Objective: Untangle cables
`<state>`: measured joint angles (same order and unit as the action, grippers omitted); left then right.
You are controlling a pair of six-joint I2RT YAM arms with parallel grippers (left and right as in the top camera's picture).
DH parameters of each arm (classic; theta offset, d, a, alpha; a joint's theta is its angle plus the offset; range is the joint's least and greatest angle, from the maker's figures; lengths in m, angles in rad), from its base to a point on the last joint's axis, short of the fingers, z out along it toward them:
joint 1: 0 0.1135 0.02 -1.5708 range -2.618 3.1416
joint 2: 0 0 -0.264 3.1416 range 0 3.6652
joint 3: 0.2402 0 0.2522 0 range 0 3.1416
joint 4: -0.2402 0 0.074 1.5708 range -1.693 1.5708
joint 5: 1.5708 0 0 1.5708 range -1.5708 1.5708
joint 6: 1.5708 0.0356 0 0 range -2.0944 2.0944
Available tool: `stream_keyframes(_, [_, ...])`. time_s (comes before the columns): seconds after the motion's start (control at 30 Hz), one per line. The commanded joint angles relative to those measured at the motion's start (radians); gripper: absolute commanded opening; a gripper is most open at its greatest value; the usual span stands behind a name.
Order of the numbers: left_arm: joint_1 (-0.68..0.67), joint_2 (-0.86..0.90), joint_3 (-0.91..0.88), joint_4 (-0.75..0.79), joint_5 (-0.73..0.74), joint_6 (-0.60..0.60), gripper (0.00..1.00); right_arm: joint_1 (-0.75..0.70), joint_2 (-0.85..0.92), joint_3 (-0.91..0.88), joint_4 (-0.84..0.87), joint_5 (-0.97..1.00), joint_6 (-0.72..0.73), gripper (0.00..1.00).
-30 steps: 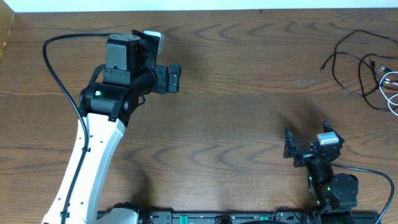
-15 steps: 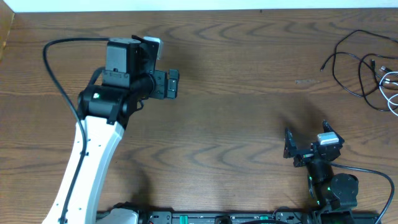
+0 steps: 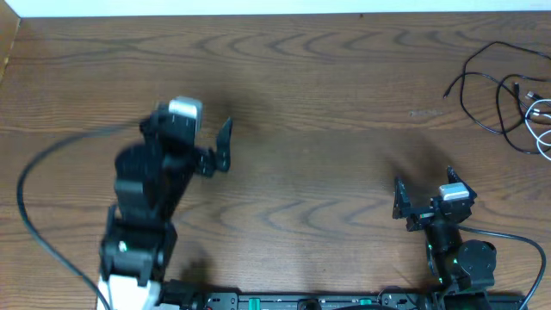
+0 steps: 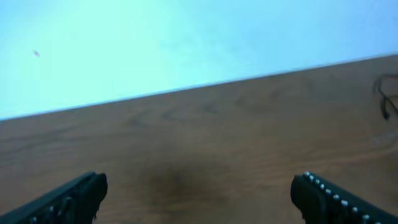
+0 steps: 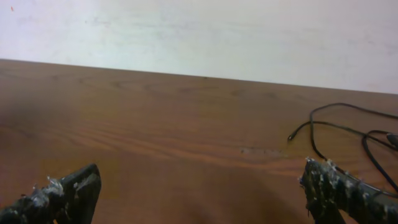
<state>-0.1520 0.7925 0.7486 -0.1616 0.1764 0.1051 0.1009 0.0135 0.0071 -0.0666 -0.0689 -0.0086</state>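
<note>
The cables (image 3: 504, 90) lie in a loose tangle at the far right back of the table: thin black cords with a white cord (image 3: 542, 129) at the right edge. They also show in the right wrist view (image 5: 348, 129) and as a blurred bit in the left wrist view (image 4: 384, 99). My left gripper (image 3: 202, 138) is open and empty over the left half of the table, far from the cables; its open jaws show in the left wrist view (image 4: 199, 198). My right gripper (image 3: 424, 196) is open and empty near the front right, short of the cables; its open jaws show in the right wrist view (image 5: 200, 198).
The wooden table (image 3: 327, 129) ends at a pale wall along the back. The left arm's thick black wire (image 3: 39, 172) loops over the left side. The right arm's base (image 3: 465, 263) stands at the front edge.
My left arm has pulled back toward the front and swung, its gripper moving from the back left toward the table's middle left. The right arm and the cables have not moved.
</note>
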Motion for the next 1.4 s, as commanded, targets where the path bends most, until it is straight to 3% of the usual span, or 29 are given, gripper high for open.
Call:
stream_keyframes(0.0, [0.023, -0.163, -0.196, 0.097, -0.009, 0.006, 0.99, -0.001, -0.007, -0.002, -0.005, 0.010, 0.000, 0.99])
stream_keyframes(0.2, [0.077, -0.449, -0.459, 0.213, -0.009, -0.041, 0.99, -0.001, -0.007, -0.002, -0.005, 0.011, 0.000, 0.99])
stream_keyframes(0.5, [0.114, -0.735, -0.698, 0.216, -0.067, -0.043, 0.99, -0.001, -0.007, -0.002, -0.005, 0.011, 0.000, 0.99])
stream_keyframes(0.9, [0.114, -0.791, -0.745, 0.089, -0.129, -0.035, 0.99, -0.001, -0.007, -0.002, -0.005, 0.010, 0.000, 0.99])
stream_keyframes(1.37, [0.114, -0.787, -0.745, 0.092, -0.129, -0.035, 0.99, -0.001, -0.007, -0.002, -0.005, 0.010, 0.000, 0.99])
